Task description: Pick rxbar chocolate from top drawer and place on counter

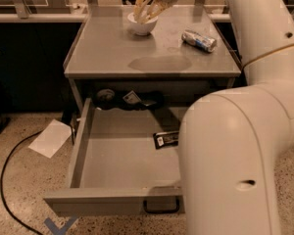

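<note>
Below, the black, pale-lettered rxbar chocolate (pixel 166 139) lies in the top drawer (pixel 81 146); gripper (pixel 146 14) above bowl (pixel 142 28), fingers (pixel 138 9) starting to open, empty.

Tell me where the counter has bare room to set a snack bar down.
The counter is bare across its front half, from the front edge up to the white bowl and the can, and along its left rim. The back middle is crowded: the gripper is over the bowl.
</note>
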`<action>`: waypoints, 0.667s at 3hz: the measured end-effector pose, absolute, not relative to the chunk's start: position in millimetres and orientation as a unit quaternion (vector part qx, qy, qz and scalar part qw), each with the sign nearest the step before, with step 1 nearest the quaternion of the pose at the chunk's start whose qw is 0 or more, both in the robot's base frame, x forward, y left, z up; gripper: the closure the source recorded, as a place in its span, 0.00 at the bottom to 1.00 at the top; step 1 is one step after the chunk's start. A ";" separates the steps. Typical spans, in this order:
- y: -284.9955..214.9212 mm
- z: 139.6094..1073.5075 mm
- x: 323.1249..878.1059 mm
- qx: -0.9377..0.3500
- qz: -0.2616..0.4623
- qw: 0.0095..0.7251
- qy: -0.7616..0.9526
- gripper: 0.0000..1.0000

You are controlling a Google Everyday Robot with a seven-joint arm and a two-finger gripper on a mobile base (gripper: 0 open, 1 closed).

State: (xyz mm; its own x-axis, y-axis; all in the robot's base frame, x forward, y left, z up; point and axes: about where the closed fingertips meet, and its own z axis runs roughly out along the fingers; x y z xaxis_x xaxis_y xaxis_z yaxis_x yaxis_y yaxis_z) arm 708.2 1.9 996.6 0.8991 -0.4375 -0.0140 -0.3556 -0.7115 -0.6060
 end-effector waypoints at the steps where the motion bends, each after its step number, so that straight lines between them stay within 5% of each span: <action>1: 15.7 1011.6 719.5 -0.916 -0.085 0.332 0.207 0.85; 2: 22.9 1009.6 724.7 -0.914 -0.088 0.337 0.206 0.62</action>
